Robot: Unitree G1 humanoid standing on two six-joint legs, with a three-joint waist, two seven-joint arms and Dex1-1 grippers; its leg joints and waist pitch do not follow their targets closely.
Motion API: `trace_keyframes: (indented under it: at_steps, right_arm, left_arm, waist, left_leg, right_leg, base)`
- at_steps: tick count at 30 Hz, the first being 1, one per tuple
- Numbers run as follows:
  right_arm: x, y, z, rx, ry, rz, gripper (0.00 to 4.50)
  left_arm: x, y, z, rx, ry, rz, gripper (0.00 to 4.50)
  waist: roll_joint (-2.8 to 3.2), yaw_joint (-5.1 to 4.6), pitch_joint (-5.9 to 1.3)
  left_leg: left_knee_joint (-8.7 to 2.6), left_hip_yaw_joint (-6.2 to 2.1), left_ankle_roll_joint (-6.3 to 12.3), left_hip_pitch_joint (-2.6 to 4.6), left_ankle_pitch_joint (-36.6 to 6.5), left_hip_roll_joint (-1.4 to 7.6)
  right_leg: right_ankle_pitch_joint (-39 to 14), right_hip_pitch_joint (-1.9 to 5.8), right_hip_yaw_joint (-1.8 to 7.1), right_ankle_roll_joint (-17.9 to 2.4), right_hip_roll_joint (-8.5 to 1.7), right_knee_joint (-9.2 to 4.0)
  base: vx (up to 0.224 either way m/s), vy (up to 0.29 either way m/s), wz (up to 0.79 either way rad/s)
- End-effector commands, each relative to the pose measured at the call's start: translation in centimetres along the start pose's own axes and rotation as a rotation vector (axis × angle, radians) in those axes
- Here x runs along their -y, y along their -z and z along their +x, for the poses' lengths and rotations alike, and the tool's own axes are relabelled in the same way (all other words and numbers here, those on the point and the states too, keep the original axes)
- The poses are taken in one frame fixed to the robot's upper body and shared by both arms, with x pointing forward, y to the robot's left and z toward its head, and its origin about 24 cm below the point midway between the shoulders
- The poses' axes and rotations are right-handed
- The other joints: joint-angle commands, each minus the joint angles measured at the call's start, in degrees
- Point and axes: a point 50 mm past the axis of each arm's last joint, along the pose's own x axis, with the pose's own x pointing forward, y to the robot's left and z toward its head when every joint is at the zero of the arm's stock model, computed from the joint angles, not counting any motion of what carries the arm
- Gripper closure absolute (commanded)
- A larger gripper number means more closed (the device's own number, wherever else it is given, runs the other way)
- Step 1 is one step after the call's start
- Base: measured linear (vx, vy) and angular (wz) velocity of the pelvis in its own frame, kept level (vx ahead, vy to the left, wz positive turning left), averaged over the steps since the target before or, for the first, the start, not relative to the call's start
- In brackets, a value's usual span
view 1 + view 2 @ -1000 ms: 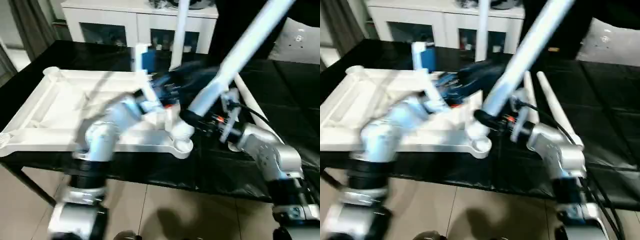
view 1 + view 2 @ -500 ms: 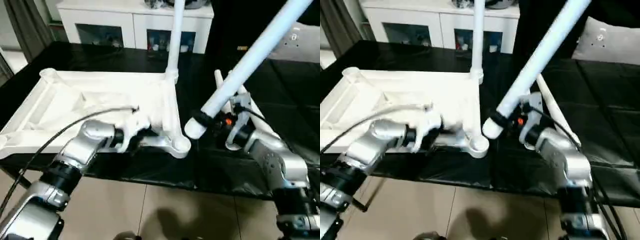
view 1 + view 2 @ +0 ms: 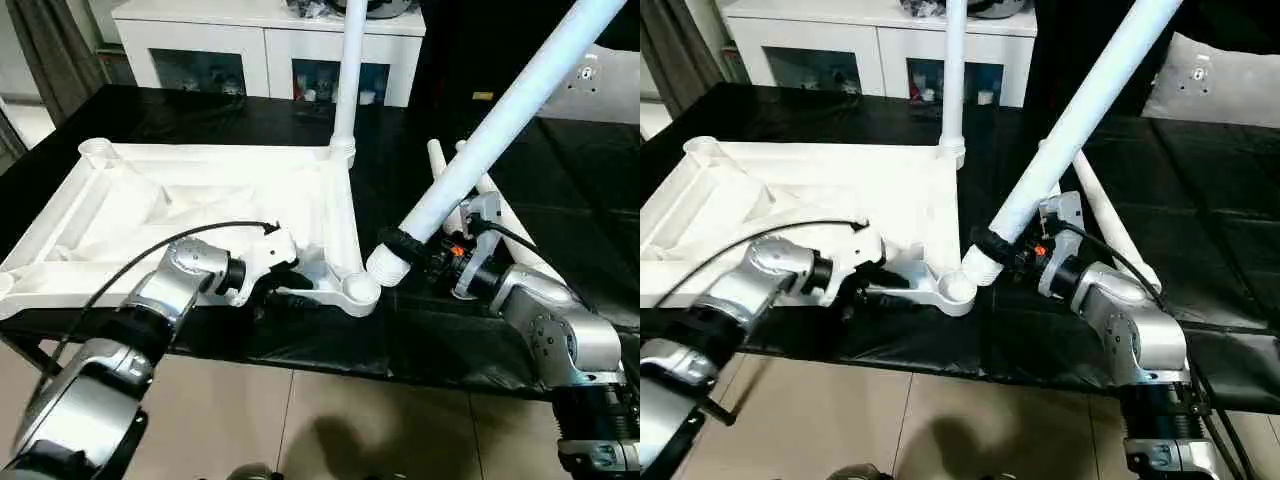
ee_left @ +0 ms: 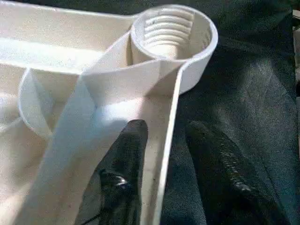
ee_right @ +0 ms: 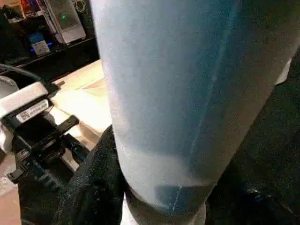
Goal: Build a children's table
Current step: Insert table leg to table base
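Looking left to right across my head view:
Table top (image 3: 200, 200): upside down on the black worktable (image 3: 590, 170), left half of the frame, ribs up, empty threaded socket (image 4: 171, 30) at its near right corner.
Left gripper (image 4: 164, 136): at the near edge of the top, lower left of centre; I see its fingers (image 4: 129, 154) straddling the thin rim wall, one inside, one outside, a gap still visible on the outer side.
Standing leg (image 3: 350, 70): upright in the far right corner socket, upper centre.
Right gripper (image 3: 415, 250): centre right, pinching the thick end of a tilted leg (image 3: 500, 120), whose end sits just beside the empty near socket.
Spare legs (image 3: 500, 215): two lying on the black cover behind my right gripper.
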Motion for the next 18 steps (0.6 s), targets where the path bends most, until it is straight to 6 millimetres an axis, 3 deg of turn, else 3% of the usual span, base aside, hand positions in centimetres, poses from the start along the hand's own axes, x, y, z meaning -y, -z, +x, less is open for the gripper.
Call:
trace_keyframes:
  at_steps: [1, 18]
  right_arm:
    - [-0.2, -0.5, 0.0, 0.012, -0.019, -0.010, 2.63]
    - [-0.4, -0.6, 0.7, -0.079, -0.058, -0.056, 2.63]
  left_arm:
    - [-0.2, -0.3, -0.2, 0.010, -0.002, 0.013, 3.12]
    - [-0.2, 0.8, -0.2, -0.067, -0.015, 0.079, 4.32]
  waist:
    - [0.44, 0.10, -4.41]
    - [0.23, -0.10, -4.23]
  left_leg:
    - [-4.49, -2.81, 0.99, 0.67, -7.5, 6.48]
    - [-4.62, -2.82, 1.04, 0.65, -7.7, 6.50]
  right_leg:
    - [-13.9, 3.89, 4.75, -8.6, -7.32, -4.35]
    - [-15.7, 3.78, 4.77, -8.0, -7.34, -4.54]
  base:
    - [0.000, 0.000, 0.00]
    - [0.000, 0.000, 0.00]
